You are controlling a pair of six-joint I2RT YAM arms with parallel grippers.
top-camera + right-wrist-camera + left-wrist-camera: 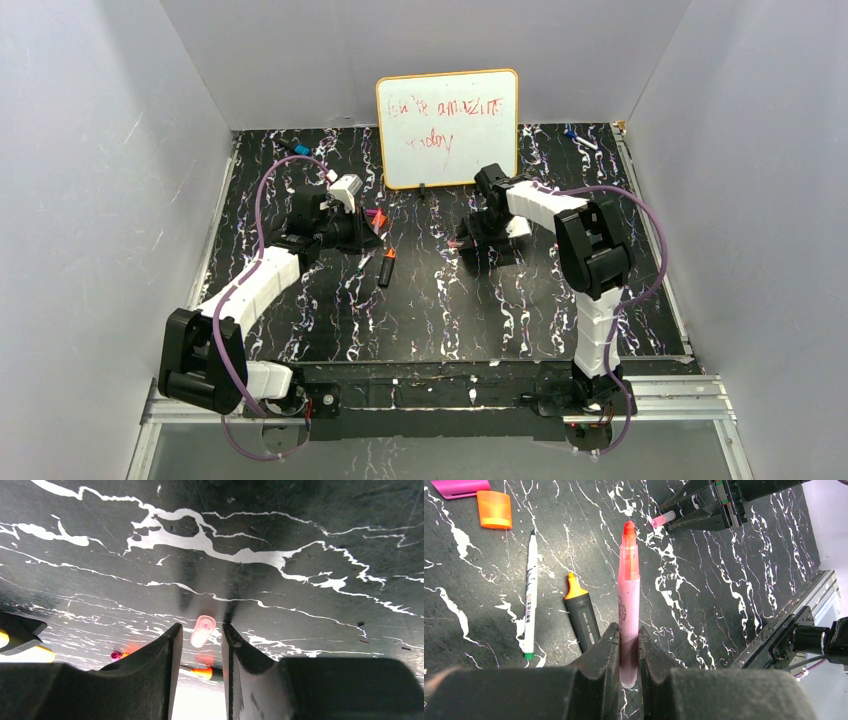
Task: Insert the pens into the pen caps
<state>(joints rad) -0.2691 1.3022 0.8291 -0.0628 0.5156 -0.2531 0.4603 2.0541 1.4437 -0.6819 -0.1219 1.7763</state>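
The whiteboard (447,128) carries two lines of red handwriting, legible only roughly as "amazing" and "today", and in front of it the black marker (583,622) and pink marker (629,605) bear barrel print too fine to read.

We see a whiteboard (447,128) scrawled in red standing on a black marbled table (440,300), one blue-tipped pen (297,148) lying well to its left, a second blue-tipped pen (578,137) off to its right, grey walls (100,200) around.
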